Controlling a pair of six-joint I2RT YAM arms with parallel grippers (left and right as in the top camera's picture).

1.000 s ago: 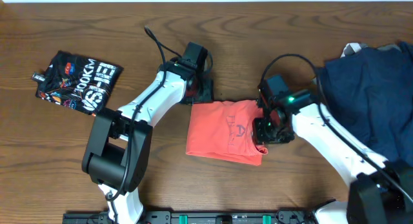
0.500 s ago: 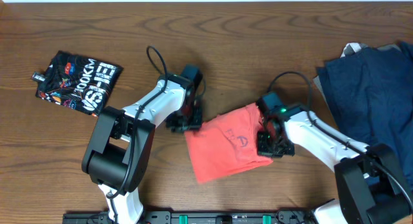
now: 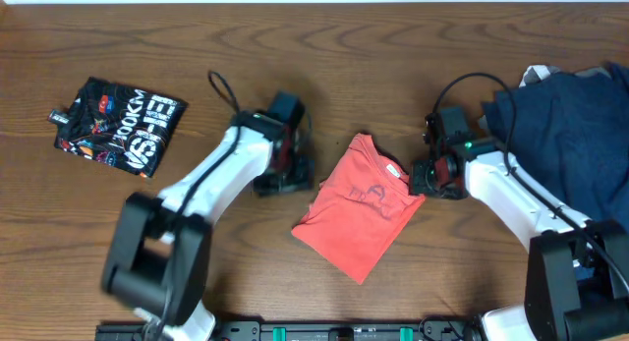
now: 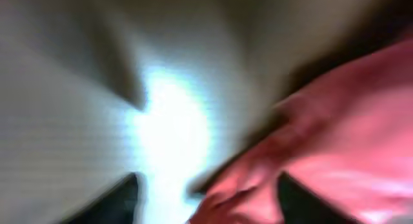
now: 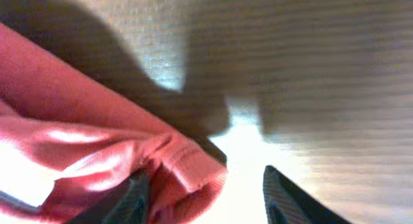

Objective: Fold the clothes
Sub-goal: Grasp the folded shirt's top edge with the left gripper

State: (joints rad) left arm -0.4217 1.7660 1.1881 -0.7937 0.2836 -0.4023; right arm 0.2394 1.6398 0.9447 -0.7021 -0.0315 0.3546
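Note:
The coral-red T-shirt (image 3: 356, 208) lies folded on the table, turned like a diamond, its navy print facing up. My left gripper (image 3: 287, 174) is just left of its upper left edge. The left wrist view is blurred, but the fingers (image 4: 206, 208) stand apart, with red fabric (image 4: 335, 133) ahead and to the right. My right gripper (image 3: 435, 176) is at the shirt's right corner. Its fingers (image 5: 206, 198) are wide apart, and the red hem (image 5: 187, 169) lies against the left finger. A black shirt with white lettering (image 3: 120, 125) lies folded at far left.
A pile of dark navy clothes (image 3: 565, 149) covers the right end of the table, close behind my right arm. Bare wood (image 3: 413, 66) shows along the back. A black rail runs just below the red shirt.
The red shirt has swung round into a diamond. Both grippers have come off its edges and the right one has moved back. The right gripper, shut on fabric before, now stands open.

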